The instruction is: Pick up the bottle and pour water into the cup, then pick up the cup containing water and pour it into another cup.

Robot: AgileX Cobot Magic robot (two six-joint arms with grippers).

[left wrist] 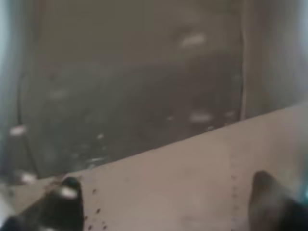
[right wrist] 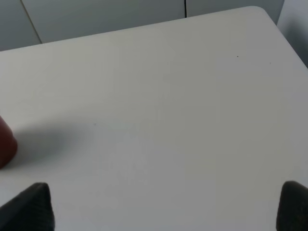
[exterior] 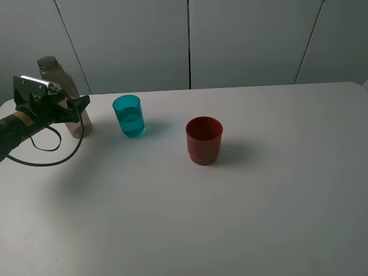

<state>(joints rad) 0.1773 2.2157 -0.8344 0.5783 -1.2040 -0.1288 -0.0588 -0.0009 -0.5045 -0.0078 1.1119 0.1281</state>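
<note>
The grey-brown transparent bottle (exterior: 63, 86) stands upright at the table's far left. My left gripper (exterior: 79, 107) is closed around its middle. In the left wrist view the bottle (left wrist: 139, 96) fills the frame between the two dark fingertips of the left gripper (left wrist: 166, 195). The teal cup (exterior: 128, 115) stands just right of the bottle and holds some water. The dark red cup (exterior: 203, 140) stands near the table's middle, and its edge shows in the right wrist view (right wrist: 6, 142). My right gripper (right wrist: 166, 204) is open and empty above bare table, out of the exterior view.
The white table (exterior: 259, 201) stretches wide to the right and front of the cups. A black cable (exterior: 43, 152) hangs in a loop from the left arm over the table's left part. Grey wall panels stand behind the table.
</note>
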